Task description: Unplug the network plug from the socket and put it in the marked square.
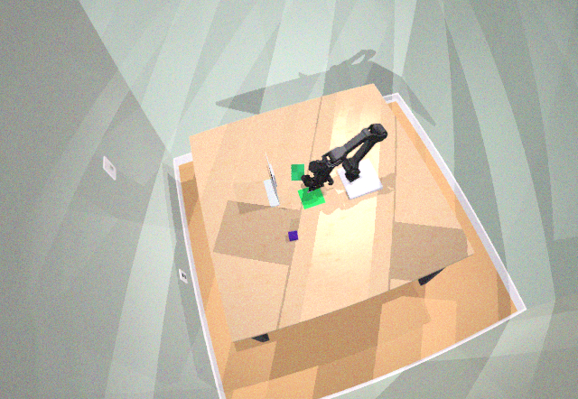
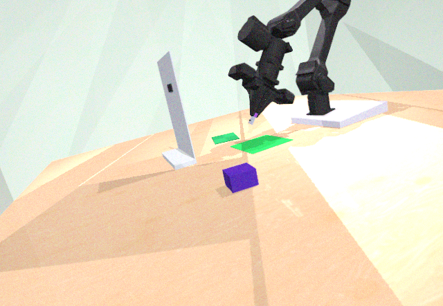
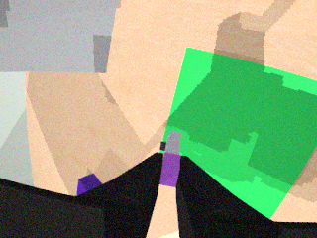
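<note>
My gripper [image 1: 310,190] [image 2: 254,115] [image 3: 169,162] is shut on the plug [image 2: 252,119] [image 3: 170,174], which is purple with a pale grey front end. The plug is out of the socket, pointing steeply down, in the air above the table. A larger green square [image 1: 312,199] [image 2: 261,144] [image 3: 248,109] lies below; in the wrist view the plug's front overlaps its left edge. A smaller green square [image 1: 297,171] [image 2: 225,138] lies nearer the panel. The upright panel [image 1: 271,175] [image 2: 178,116] has a dark opening [image 2: 169,87] and stands apart from the gripper.
A purple block [image 1: 293,236] [image 2: 239,178] [image 3: 89,184] sits on the wooden table [image 1: 336,255] [image 2: 142,217]. The panel's pale foot [image 1: 271,194] [image 2: 178,158] rests on the table. The arm's white base plate [image 1: 366,190] [image 2: 357,111] is on the other side of the larger square.
</note>
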Available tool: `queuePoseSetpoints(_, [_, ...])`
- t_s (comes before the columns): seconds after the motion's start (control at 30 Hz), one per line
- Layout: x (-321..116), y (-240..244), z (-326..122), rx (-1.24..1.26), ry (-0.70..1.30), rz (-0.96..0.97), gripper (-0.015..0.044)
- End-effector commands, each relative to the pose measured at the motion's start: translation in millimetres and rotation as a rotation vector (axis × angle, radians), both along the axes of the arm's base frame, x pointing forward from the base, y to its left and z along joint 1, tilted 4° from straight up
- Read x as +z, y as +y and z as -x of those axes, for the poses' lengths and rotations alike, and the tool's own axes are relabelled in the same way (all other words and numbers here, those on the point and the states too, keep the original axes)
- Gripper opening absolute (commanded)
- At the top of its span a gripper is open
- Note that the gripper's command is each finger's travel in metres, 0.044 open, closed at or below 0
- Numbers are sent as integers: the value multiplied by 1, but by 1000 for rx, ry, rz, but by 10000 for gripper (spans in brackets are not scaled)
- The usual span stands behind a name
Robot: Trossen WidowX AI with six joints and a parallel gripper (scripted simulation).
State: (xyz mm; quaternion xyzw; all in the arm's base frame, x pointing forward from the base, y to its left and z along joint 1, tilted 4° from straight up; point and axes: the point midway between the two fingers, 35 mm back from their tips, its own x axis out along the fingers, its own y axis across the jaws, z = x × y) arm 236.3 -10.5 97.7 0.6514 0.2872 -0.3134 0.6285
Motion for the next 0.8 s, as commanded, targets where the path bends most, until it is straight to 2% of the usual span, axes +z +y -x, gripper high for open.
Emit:
queuePoseSetpoints(0.0, [-8, -1, -1, 2, 3, 8, 0])
queuePoseSetpoints(0.77, [-42, -1, -3, 2, 3, 7, 0])
